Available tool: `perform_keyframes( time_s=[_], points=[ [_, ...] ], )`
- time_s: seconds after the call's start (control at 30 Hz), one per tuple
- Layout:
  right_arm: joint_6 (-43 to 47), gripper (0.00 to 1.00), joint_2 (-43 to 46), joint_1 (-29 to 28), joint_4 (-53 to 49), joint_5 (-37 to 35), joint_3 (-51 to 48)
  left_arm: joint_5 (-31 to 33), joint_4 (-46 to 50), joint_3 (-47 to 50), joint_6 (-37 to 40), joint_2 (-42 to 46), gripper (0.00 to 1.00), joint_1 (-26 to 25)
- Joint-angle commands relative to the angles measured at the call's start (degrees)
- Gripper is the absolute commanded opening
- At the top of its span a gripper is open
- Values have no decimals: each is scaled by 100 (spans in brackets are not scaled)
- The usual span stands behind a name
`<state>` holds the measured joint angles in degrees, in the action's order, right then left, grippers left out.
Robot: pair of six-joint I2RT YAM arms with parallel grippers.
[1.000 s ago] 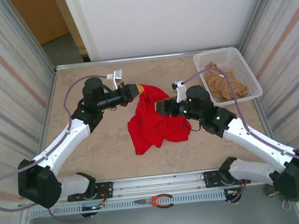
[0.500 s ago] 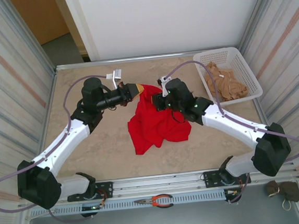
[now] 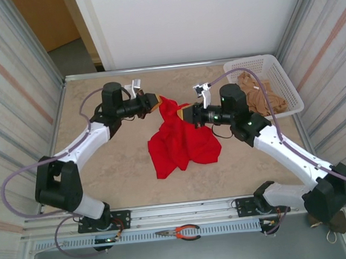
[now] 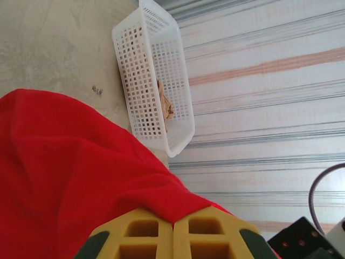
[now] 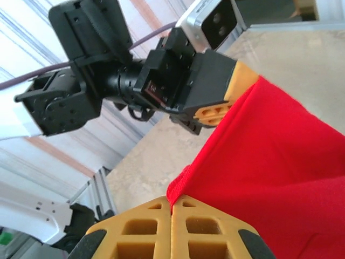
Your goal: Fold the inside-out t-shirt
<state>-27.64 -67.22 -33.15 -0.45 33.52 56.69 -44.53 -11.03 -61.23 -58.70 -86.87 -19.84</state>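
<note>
The bright red t-shirt hangs bunched between both grippers, its lower part resting crumpled on the table. My left gripper is shut on the shirt's upper left edge; in the left wrist view red cloth comes out of the closed yellow fingers. My right gripper is shut on a hemmed edge of the shirt, pinched between its yellow fingers. The left gripper faces it closely in the right wrist view. No lettering is visible.
A white plastic basket holding a tan-beige garment stands at the back right, also seen as the basket in the left wrist view. Red-handled pliers lie on the front rail. Metal walls enclose the beige table.
The right gripper has closed on the shirt's edge, near the left gripper. The left arm's elbow swung left and the gripper came down slightly; the cloth is lifted between them.
</note>
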Motion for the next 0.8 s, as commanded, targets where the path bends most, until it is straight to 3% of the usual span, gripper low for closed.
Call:
perform_keyframes(
  time_s=[0.0, 0.07, 0.13, 0.3, 0.43, 0.77],
  points=[
    [-283, 0, -104, 196, 576, 822, -127, -37, -242, -260, 177, -49, 20, 131],
    [-509, 0, -157, 358, 869, 849, -272, -17, -309, -80, 204, 110, 44, 136],
    [-621, 0, -159, 456, 993, 808, -357, 79, -274, 195, 279, 349, 55, 122],
    [-638, 0, -77, 502, 968, 712, -461, 675, 138, 1033, 707, 1024, 61, -214],
    [-655, 0, -19, 502, 976, 674, -552, 1074, 329, 1263, 890, 1009, 62, -607],
    [-699, 0, -52, 379, 1002, 561, -613, 1126, 538, 352, 1122, -24, 62, -966]
  ],
)
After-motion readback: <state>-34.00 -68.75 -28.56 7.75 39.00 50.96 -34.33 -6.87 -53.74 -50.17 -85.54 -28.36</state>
